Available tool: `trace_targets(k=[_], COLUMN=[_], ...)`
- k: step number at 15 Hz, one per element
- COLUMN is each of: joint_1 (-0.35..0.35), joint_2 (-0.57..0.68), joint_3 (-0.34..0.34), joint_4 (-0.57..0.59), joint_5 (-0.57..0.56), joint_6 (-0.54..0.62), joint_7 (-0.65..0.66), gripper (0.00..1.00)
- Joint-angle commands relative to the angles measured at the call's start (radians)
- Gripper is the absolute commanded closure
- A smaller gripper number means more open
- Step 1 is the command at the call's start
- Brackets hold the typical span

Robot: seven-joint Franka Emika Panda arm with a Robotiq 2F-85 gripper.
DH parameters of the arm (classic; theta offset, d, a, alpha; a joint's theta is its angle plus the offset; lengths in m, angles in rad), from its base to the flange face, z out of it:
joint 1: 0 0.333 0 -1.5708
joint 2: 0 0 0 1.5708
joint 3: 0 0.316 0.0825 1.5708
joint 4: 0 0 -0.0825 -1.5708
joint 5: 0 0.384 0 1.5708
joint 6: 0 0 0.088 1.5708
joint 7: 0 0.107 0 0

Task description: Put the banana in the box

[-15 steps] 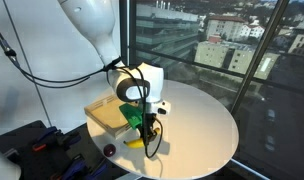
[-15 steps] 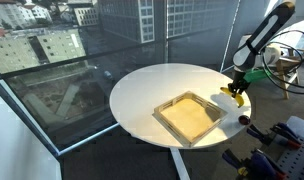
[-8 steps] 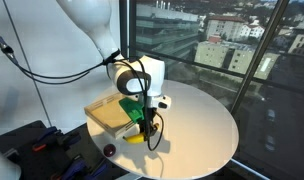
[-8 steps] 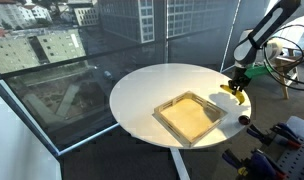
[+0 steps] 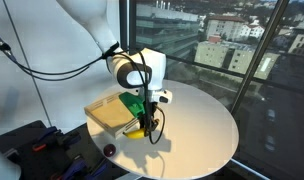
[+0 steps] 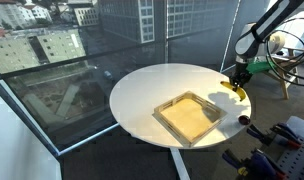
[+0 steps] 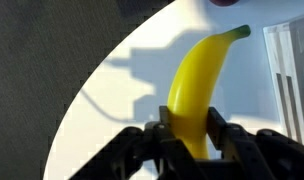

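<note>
Jaws pinch the banana (image 7: 197, 90) around its middle, well above the desk (image 5: 202, 125), beside the box (image 6: 192, 117); carrying is in hand; next, move over the box and release.

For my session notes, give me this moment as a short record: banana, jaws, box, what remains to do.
banana: gripped around its middle by the jaws, lifted well above the table, outside the box
jaws: shut on the banana
box: lying on the table, nothing inside it
remaining: carry the banana over the box and release it
</note>
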Motion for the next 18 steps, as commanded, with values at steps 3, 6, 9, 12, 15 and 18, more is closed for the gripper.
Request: trace_targets(k=[3,6,9,12,15,18], joint_1=[0.007,0.009,0.011,0.013,0.016,0.019], joint_2=[-0.082,-0.112,-0.140,-0.155,-0.155,-0.143], joint_3=[-0.008,-0.010,-0.011,-0.009,-0.007,-0.006], joint_4=[-0.032,-0.042,-0.054,-0.052,-0.038,-0.019], joint_5=[-0.006,-0.008,-0.010,-0.008,-0.003,-0.003], joint_6=[-0.058,-0.072,-0.080,-0.098,-0.115,-0.127], joint_7=[-0.026,-0.028,-0.028,-0.032,-0.040,-0.042], gripper=[0.84,0.84,0.84,0.84,0.84,0.84])
